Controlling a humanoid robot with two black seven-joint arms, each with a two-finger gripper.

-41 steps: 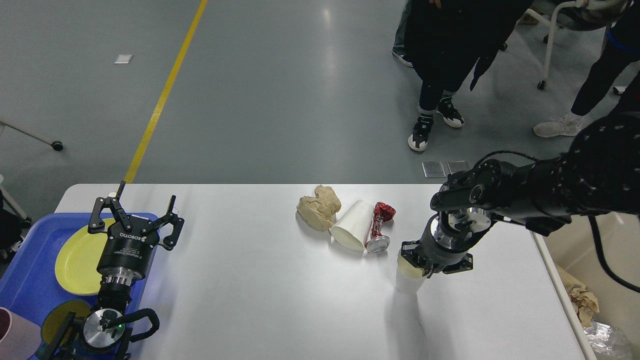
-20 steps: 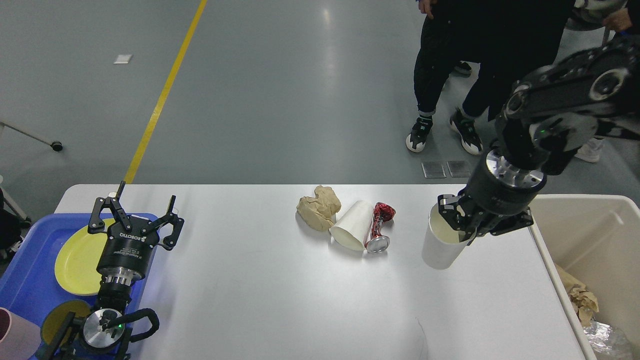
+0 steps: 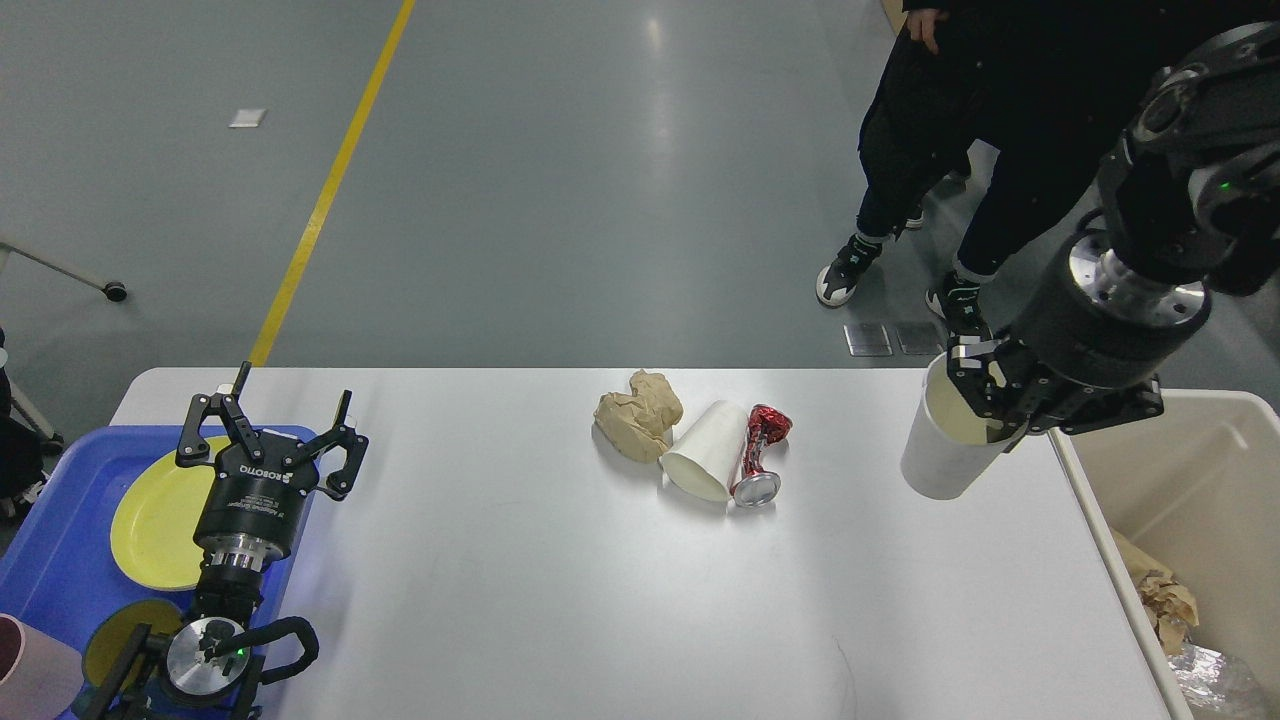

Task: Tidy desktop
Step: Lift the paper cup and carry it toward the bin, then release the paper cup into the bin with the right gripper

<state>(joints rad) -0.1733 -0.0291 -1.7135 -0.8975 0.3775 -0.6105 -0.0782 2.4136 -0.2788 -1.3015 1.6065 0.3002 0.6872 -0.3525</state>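
The white desktop (image 3: pixel 520 580) fills the lower part of the head view. My right gripper (image 3: pixel 985 405) is shut on the rim of a white paper cup (image 3: pixel 940 462), held in the air over the desktop's right end, close to the beige bin (image 3: pixel 1185 480). At the desktop's middle lie a crumpled brown paper ball (image 3: pixel 636 415), a second white paper cup (image 3: pixel 703 452) on its side and a crushed red can (image 3: pixel 759 455). My left gripper (image 3: pixel 272 432) stands open over the blue tray (image 3: pixel 60 560), holding nothing.
The blue tray at the left holds a yellow plate (image 3: pixel 155 525), a smaller yellow dish (image 3: pixel 110 645) and a pink cup (image 3: pixel 30 680). The beige bin off the right edge contains crumpled paper (image 3: pixel 1165 600) and foil (image 3: pixel 1215 680). People stand behind the desktop at the upper right.
My right arm lifted the white cup off the desktop and carried it up and to the right, toward the bin. The left arm stayed still. The people behind shifted.
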